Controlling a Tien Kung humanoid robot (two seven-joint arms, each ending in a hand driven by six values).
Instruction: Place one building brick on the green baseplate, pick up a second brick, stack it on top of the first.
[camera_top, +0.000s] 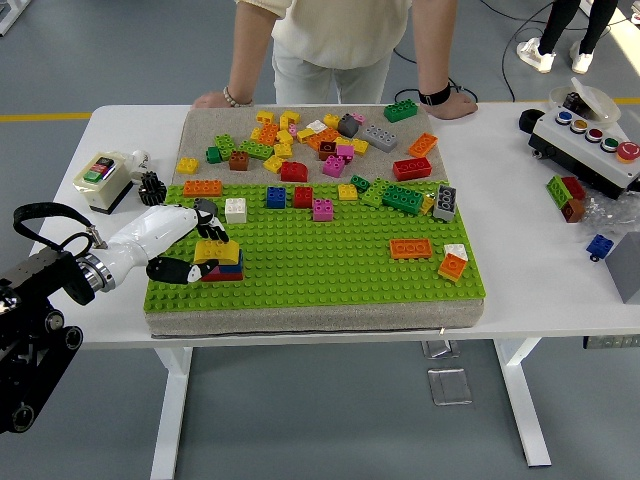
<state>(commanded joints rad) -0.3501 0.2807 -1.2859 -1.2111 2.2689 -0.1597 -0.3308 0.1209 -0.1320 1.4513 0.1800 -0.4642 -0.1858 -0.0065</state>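
Landmark: green baseplate (330, 262), lying on a grey mat (205, 128) on the white table (540, 275).

Left hand (182, 244) enters over the baseplate's left edge, white-shelled, dark fingers (214, 224) curled over a yellow brick (216, 250); thumb low on the near side; fingers pinching that brick from above and the side; the yellow brick sits stacked on a blue-and-red brick (226, 270), which is seated on the baseplate's left part, near the front edge.

Right hand not seen.

On the baseplate's far edge: orange brick (202, 187), white brick (235, 209), blue brick (275, 197), red brick (302, 196), pink brick (322, 209); right part: flat orange brick (411, 248); a white-and-orange pair (453, 262) just beside it.

Beyond the baseplate, on the mat: loose heap of mixed bricks (315, 140).

Left of the baseplate: beige switch box (103, 178) with green and red buttons; lettering too small to read; right of it, well apart: button console (590, 140) with coloured round buttons; no legible labels.

A person stands at the far side; one hand (212, 99) and the other hand (455, 104) rest on the table edge beyond the mat.
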